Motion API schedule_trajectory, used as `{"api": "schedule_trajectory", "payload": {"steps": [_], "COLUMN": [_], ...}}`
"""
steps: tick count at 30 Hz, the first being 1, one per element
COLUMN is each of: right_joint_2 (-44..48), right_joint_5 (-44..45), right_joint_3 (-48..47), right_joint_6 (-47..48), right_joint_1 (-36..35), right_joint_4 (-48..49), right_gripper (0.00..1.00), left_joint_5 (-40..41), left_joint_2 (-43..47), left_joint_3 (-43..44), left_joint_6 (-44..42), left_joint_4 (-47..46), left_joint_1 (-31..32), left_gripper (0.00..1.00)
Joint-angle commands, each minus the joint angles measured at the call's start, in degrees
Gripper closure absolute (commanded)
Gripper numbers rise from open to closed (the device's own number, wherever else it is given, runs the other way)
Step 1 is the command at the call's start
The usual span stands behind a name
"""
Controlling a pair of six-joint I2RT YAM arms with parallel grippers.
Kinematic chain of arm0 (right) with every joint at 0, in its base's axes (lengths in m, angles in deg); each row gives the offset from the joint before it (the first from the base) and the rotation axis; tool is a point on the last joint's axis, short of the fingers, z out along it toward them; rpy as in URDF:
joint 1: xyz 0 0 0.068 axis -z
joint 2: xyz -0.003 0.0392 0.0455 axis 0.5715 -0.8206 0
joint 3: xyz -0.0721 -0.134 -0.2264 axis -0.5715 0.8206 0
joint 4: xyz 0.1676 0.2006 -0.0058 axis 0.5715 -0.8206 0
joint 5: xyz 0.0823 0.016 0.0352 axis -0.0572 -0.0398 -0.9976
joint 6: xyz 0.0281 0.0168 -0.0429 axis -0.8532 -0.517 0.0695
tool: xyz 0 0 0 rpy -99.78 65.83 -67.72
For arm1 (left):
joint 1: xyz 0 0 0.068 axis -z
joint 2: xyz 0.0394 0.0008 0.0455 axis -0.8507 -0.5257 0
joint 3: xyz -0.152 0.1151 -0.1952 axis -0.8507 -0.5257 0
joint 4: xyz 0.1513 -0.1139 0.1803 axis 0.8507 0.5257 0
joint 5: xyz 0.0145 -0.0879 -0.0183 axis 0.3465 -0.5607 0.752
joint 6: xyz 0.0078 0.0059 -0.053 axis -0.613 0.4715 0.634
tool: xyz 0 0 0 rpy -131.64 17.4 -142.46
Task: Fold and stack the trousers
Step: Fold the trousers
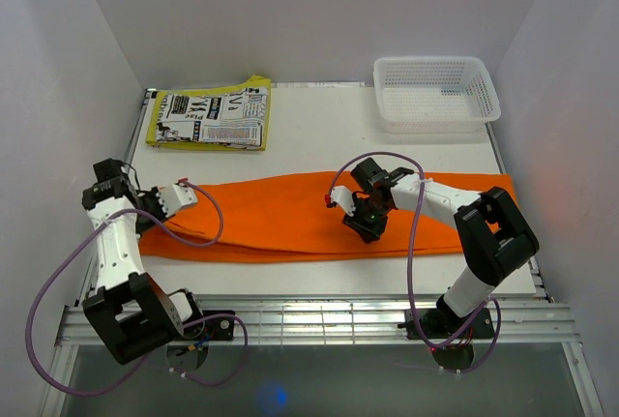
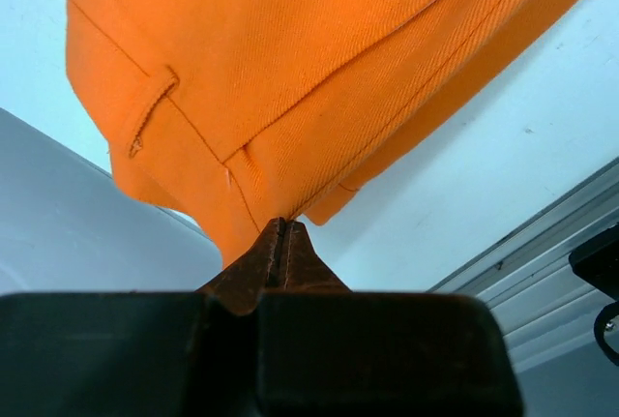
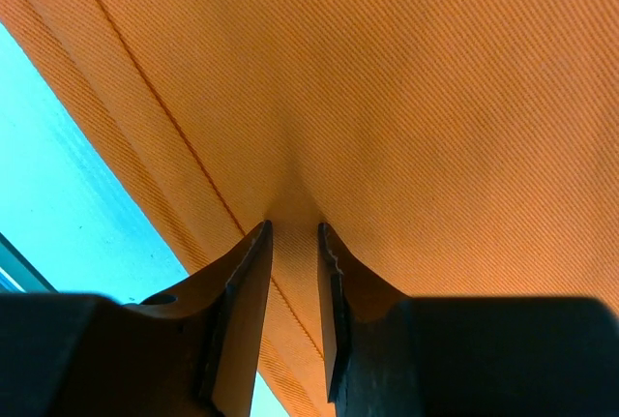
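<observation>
Raised above the table, left gripper (image 2: 281, 235) pinches trousers (image 1: 290, 214) edge

On the printed paper (image 1: 210, 118) at the far left of the table (image 1: 319, 136) you see black-and-white print with large letters and smaller blocks of text, but you cannot read any of it with certainty from the top view; it is too small. Nothing else you are shown carries any legible text, label, brand or number.
</observation>
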Motion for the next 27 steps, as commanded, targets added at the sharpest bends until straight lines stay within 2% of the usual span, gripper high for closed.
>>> {"api": "schedule_trajectory", "payload": {"steps": [1,4,8,13,17,22,27], "right_joint_2": [-0.27,0.0,1.75,5.35,6.41,7.2,9.66], "right_joint_5": [0.34,0.17,0.08,-2.91,-3.09,-2.65,-4.32], "right_joint_3": [-1.67,-1.93,-2.02,-2.46,-2.37,-0.97,0.35], "right_joint_6": [-1.21,-1.21,-0.86,0.63,1.51,5.1,6.78], "right_joint_1": [-0.25,-0.25,-0.25,-0.25,-0.25,-0.25,-0.25], "right_joint_4": [1.0,0.65,-0.23,-2.59,-2.95,-3.39,-4.8], "right_gripper": [0.69,0.7,0.72,0.73,0.77,0.79,0.76], "left_joint_5": [-0.62,1.66,7.11,13.0,12.22,10.02,7.74], "left_joint_2": [1.72,1.2,-2.49,-12.49,-14.71,-12.7,-10.85], "left_joint_3": [-2.73,-6.86,-17.39,-21.64,-20.24,-18.49,-16.55], "left_joint_6": [-1.7,-1.44,-0.74,-0.39,0.4,0.05,0.75], "left_joint_4": [4.26,1.19,-10.9,-21.48,-21.41,-18.95,-14.9], "left_joint_1": [-0.24,-0.24,-0.67,-3.05,-3.58,-3.58,-3.58], "left_gripper": [1.0,1.0,1.0,1.0,1.0,1.0,0.87]}}
